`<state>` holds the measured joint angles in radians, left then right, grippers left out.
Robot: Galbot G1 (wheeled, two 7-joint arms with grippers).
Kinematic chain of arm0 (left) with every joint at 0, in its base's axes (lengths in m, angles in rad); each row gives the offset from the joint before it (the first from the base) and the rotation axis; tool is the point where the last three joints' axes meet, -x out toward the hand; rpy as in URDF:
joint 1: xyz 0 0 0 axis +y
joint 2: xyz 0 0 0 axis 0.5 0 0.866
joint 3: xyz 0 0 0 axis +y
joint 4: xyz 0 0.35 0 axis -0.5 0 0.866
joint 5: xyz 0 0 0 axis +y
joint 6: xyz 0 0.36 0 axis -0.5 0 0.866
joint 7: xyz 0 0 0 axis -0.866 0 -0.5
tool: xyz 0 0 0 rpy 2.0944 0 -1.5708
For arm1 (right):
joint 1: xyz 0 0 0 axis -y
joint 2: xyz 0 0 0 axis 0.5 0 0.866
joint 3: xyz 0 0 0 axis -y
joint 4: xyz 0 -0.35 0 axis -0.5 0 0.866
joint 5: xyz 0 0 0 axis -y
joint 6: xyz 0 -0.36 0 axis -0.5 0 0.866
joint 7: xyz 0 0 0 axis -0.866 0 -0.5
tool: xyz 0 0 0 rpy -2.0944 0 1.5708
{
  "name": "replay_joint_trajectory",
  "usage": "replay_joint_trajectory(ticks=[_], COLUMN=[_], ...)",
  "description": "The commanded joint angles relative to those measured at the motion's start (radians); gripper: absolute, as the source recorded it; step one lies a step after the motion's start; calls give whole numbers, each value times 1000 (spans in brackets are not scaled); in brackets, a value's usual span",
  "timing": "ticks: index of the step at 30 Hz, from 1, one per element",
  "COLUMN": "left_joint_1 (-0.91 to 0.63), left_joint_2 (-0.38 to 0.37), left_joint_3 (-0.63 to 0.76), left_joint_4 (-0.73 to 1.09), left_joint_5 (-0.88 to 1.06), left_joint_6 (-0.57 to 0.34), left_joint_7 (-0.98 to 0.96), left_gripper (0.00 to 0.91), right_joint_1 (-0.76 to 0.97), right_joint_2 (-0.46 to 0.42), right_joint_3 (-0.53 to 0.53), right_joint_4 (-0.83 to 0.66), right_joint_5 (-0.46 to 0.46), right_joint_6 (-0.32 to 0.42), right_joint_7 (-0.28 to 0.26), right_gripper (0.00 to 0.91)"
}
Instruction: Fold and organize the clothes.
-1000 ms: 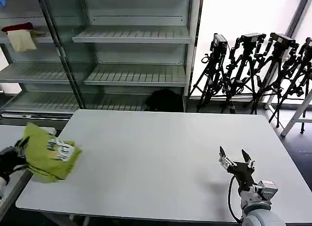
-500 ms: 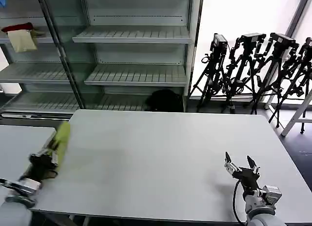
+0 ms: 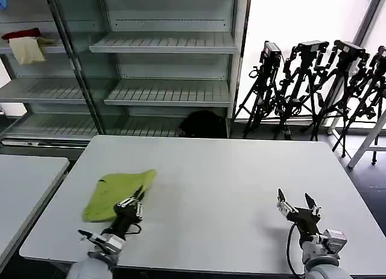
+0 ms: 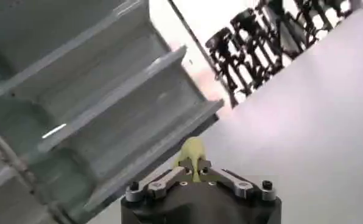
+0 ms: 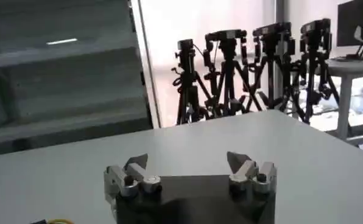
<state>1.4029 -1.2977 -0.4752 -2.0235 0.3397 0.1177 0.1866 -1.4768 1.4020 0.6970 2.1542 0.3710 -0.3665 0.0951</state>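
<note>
Lime-green cloth lies nearest the robot's left side: the T-shirt [image 3: 117, 190] is spread in a loose, rumpled shape on the white table [image 3: 211, 170], toward its left front part. The left gripper [image 3: 134, 200] sits at the shirt's near edge with its fingers pinched together on a fold of the green fabric; the left wrist view shows that same fold [image 4: 191, 153] squeezed between the two closed fingers [image 4: 197, 171]. Over at the table's right front, the right gripper [image 3: 297, 205] hovers above the bare surface, well apart from the shirt, its fingers spread wide with nothing between them, as the right wrist view [image 5: 187, 165] confirms. Beyond the table stand grey metal shelves [image 3: 163, 50], and a row of black tripods [image 3: 313, 86] lines the bright wall.
</note>
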Motion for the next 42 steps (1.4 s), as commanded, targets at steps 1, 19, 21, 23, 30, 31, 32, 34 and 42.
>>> replay_joint_trajectory(ticks=[1, 19, 21, 23, 30, 31, 32, 34, 42], left_joint_1=[-110, -213, -202, -190, -123, -112, -98, -73, -39], left_joint_2=[-78, -93, -74, -46, -11, -12, -15, -20, -42], left_joint_3=[318, 334, 307, 252, 51, 33, 14, -9, -55], left_joint_4=[15, -17, -71, -116, -155, -160, -163, -171, -146], left_joint_5=[-117, -304, -353, -371, -418, -426, -433, -450, -534], left_joint_6=[155, 195, 199, 200, 198, 198, 199, 200, 223], left_joint_7=[-78, -191, -189, -180, -167, -167, -167, -167, -173], left_gripper=[0, 907, 907, 907, 907, 907, 907, 907, 907], right_joint_1=[1, 144, 183, 225, 298, 303, 310, 319, 334], right_joint_2=[4, 20, 21, 49, 143, 151, 165, 177, 194], right_joint_3=[-42, -369, -429, -479, -595, -600, -606, -615, -615], right_joint_4=[25, -42, -65, -88, -191, -212, -227, -248, -307], right_joint_5=[-56, 137, 220, 251, 328, 328, 327, 326, 316], right_joint_6=[-35, -215, -217, -218, -221, -220, -221, -220, -221], right_joint_7=[-10, 44, 99, 140, 220, 223, 230, 244, 266], right_gripper=[907, 907, 907, 907, 907, 907, 897, 766, 0])
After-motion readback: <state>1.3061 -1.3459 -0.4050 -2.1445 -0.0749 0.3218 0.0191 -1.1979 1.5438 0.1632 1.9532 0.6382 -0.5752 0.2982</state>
